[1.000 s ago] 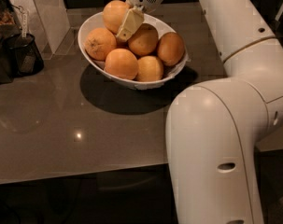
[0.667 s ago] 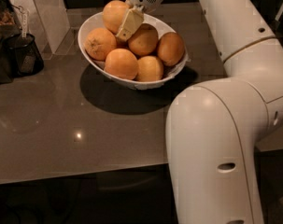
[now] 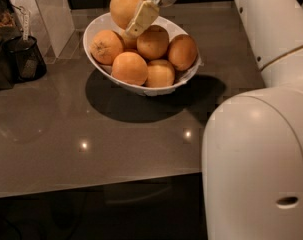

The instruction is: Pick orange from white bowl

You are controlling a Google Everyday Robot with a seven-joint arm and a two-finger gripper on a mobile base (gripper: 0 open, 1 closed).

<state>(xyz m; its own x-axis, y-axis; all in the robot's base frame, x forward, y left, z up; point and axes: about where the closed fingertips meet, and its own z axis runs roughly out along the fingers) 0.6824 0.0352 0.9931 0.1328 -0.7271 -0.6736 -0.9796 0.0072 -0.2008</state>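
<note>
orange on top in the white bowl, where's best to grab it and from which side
Grip the orange across its widest middle, from above: it is round, smooth and sits highest, while other fruit and the white bowl crowd its lower sides. The gripper is at its right.

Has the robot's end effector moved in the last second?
Yes: the end effector, beside the large round yellow-orange orange, has risen slightly relative to the wide glossy white bowl's rim.

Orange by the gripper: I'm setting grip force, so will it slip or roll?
Orange: smooth and round, so it may slip, and would likely roll off the pile in the bowl. Gripper lies across its right side.
</note>
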